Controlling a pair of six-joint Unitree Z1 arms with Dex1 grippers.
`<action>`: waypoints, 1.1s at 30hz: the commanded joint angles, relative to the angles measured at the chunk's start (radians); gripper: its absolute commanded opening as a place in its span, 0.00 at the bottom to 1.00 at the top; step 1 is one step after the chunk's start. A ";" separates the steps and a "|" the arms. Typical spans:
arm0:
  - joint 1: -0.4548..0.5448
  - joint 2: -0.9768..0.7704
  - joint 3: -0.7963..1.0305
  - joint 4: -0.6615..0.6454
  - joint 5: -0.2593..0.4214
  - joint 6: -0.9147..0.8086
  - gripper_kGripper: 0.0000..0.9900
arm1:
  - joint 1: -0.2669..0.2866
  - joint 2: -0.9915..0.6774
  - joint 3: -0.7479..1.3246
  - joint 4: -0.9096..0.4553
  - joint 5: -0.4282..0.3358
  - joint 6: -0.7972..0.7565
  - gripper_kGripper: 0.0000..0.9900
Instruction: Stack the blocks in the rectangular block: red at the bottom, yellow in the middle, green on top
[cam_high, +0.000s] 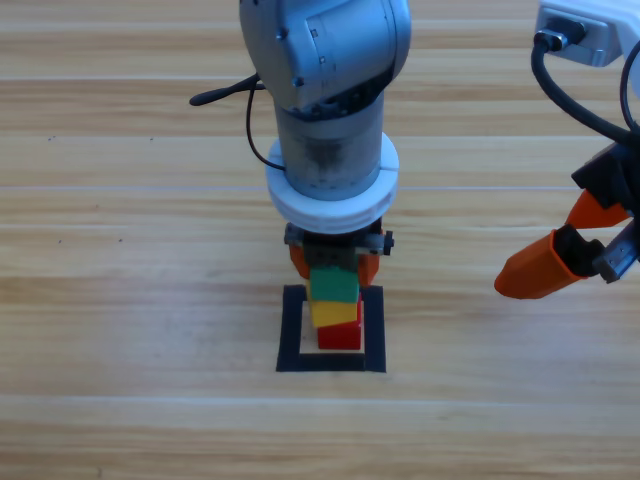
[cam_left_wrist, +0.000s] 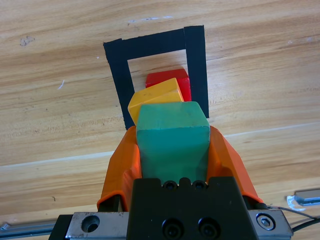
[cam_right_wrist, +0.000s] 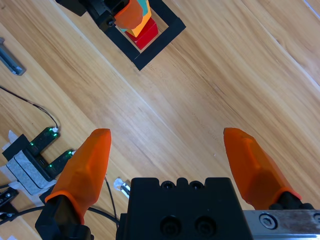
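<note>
The red cube (cam_high: 340, 337) sits inside the black tape square (cam_high: 330, 363), toward its right side. On it rests the yellow cube (cam_high: 335, 313), turned a little off the red. The green cube (cam_high: 334, 284) sits on top of the yellow. My left gripper (cam_high: 334, 270) reaches down from above and is shut on the green cube (cam_left_wrist: 172, 137), with one orange jaw on each side. In the left wrist view the yellow cube (cam_left_wrist: 152, 97) and red cube (cam_left_wrist: 167, 78) show beyond it, inside the tape square (cam_left_wrist: 150, 44). My right gripper (cam_high: 565, 245) waits open at the right edge, holding nothing (cam_right_wrist: 167, 135).
A black cable (cam_high: 225, 93) loops behind the left arm. In the right wrist view a small black device with green lights (cam_right_wrist: 35, 155) and thin wires lie at the table's side. Bare wood separates the right gripper from the stack (cam_right_wrist: 144, 34).
</note>
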 joint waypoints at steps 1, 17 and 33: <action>0.015 0.014 0.026 -0.014 0.013 0.007 0.00 | 0.002 -0.015 0.033 -0.014 0.006 -0.011 1.00; 0.015 -0.038 0.077 -0.061 0.009 0.010 1.00 | 0.002 -0.013 0.035 -0.014 0.006 -0.013 1.00; -0.098 -0.224 -0.177 0.149 0.181 -0.088 1.00 | 0.002 -0.012 0.033 -0.014 0.006 -0.013 1.00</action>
